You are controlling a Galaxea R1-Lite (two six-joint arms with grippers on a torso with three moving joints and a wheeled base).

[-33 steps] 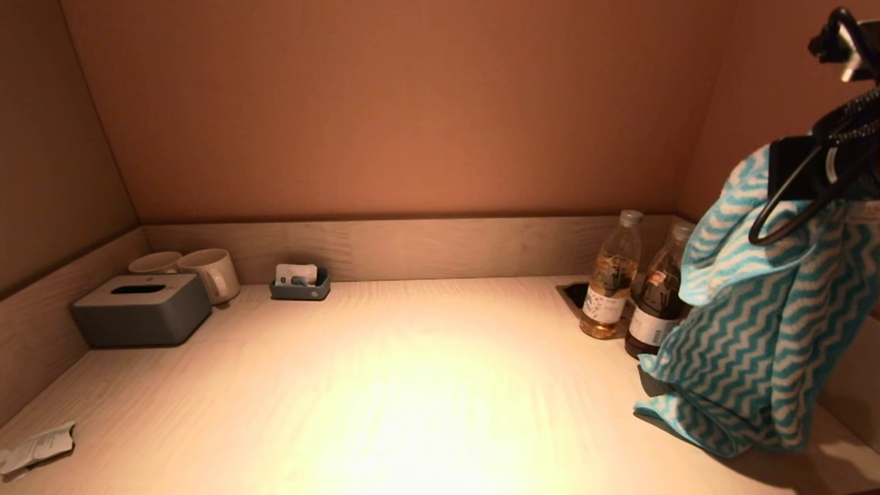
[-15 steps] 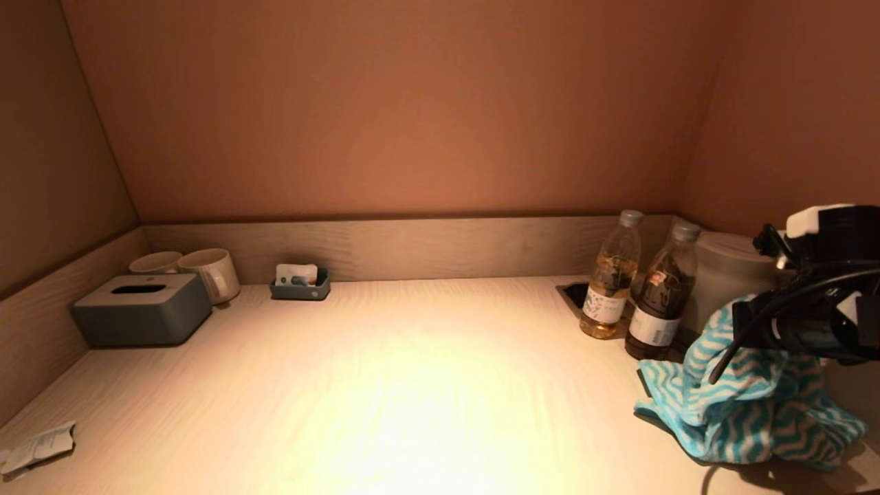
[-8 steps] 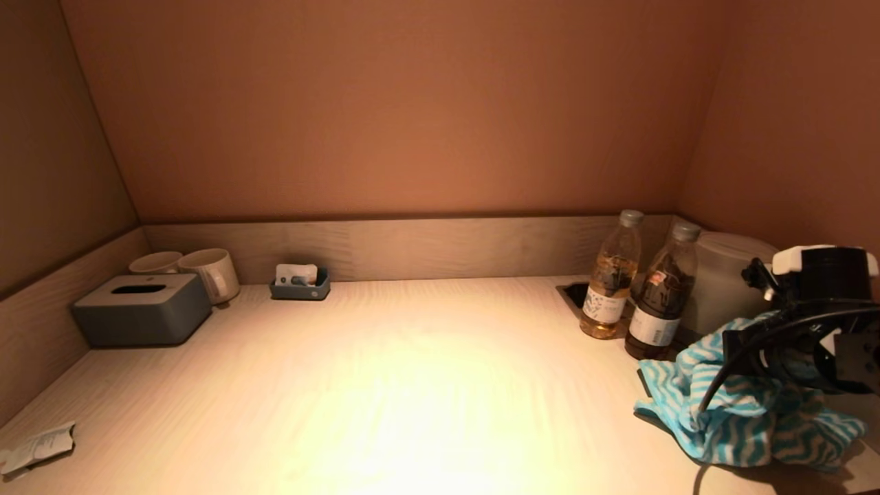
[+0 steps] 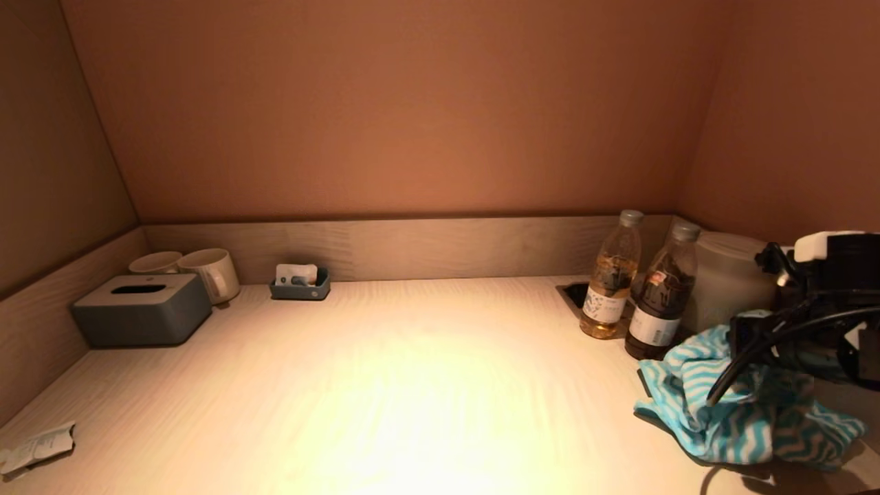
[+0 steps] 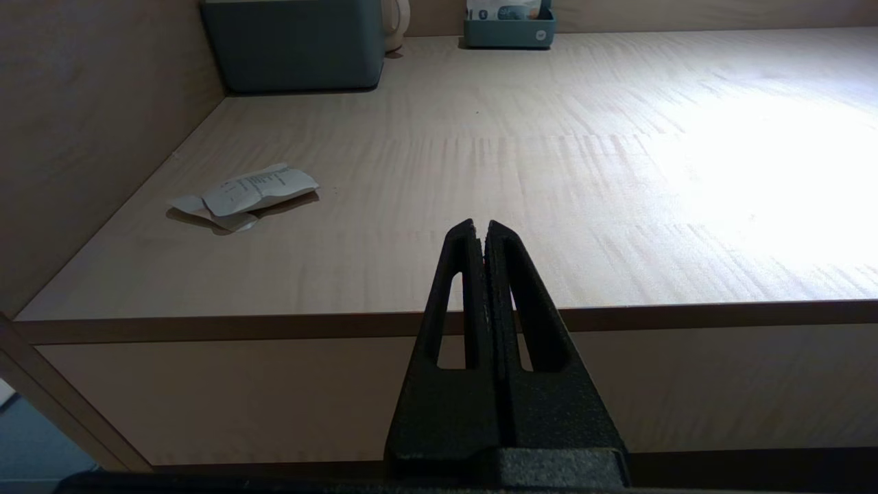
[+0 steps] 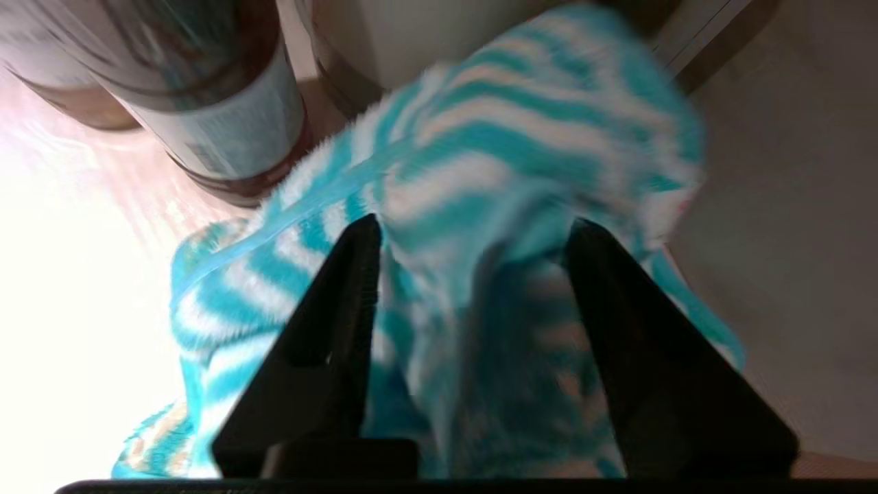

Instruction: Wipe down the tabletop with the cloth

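The teal-and-white zigzag cloth [image 4: 742,412] lies bunched on the light wooden tabletop [image 4: 412,385] at the near right. My right gripper [image 4: 777,357] hangs just over the heap. In the right wrist view its jaws [image 6: 473,230] stand wide apart, with a hump of the cloth [image 6: 494,137] rising between them. My left gripper [image 5: 479,230] is shut and empty, parked at the table's front edge [image 5: 274,326], above the level of the tabletop; it does not show in the head view.
Two bottles [image 4: 610,282] [image 4: 660,295] and a white jug [image 4: 729,282] stand right behind the cloth. A grey tissue box [image 4: 141,309], two mugs [image 4: 210,273] and a small tray [image 4: 300,283] stand at the back left. A crumpled paper [image 4: 38,447] lies near left.
The right gripper came down with the hanging cloth until the cloth heaped on the table. Since half a second ago the gripper has risen slightly and the heap stays on the table.
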